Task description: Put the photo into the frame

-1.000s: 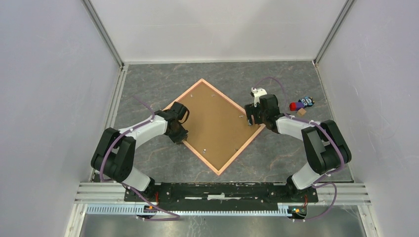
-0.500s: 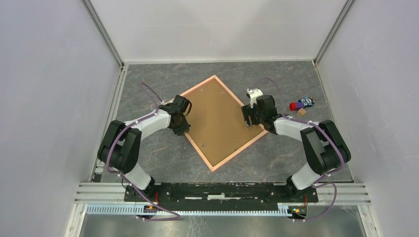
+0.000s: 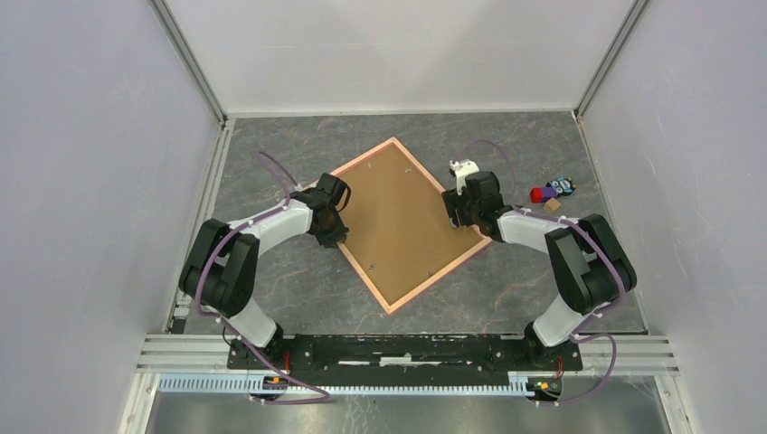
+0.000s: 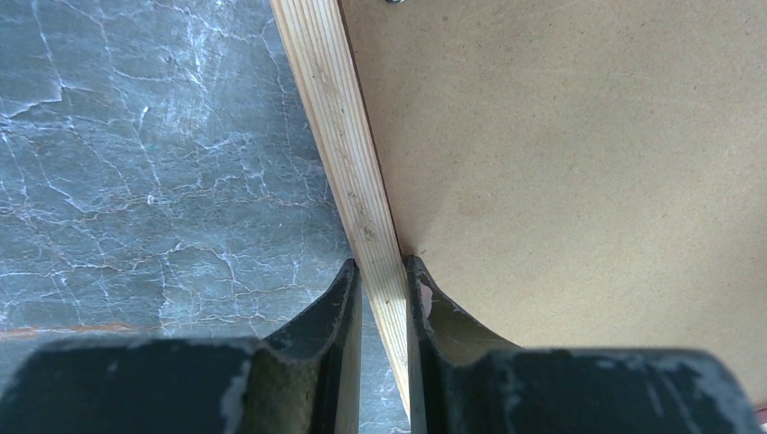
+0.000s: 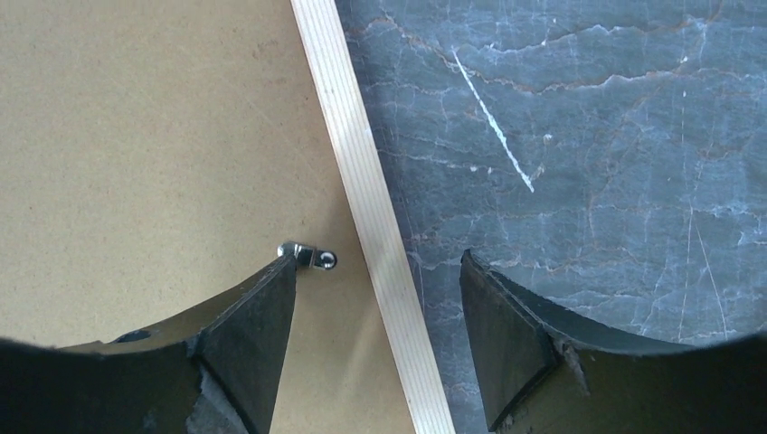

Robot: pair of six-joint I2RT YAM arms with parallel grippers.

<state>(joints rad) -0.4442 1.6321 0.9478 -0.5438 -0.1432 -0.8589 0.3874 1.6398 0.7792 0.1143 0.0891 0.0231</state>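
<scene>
The frame lies back up on the table, brown board with a thin pink edge, turned like a diamond. My left gripper is shut on its left edge; in the left wrist view the fingers pinch the pale wooden rail. My right gripper is open and straddles the right edge: in the right wrist view one finger is over the board by a small metal clip, the other over the table beyond the rail. The photo is not in view.
A red block, a small blue object and a tan cube lie to the right of my right gripper. White walls close in the table on the left, back and right.
The frame has slid and turned a little with my left gripper on its edge; its far corner moved right and its near corner left. Since half a second ago almost nothing moves.
</scene>
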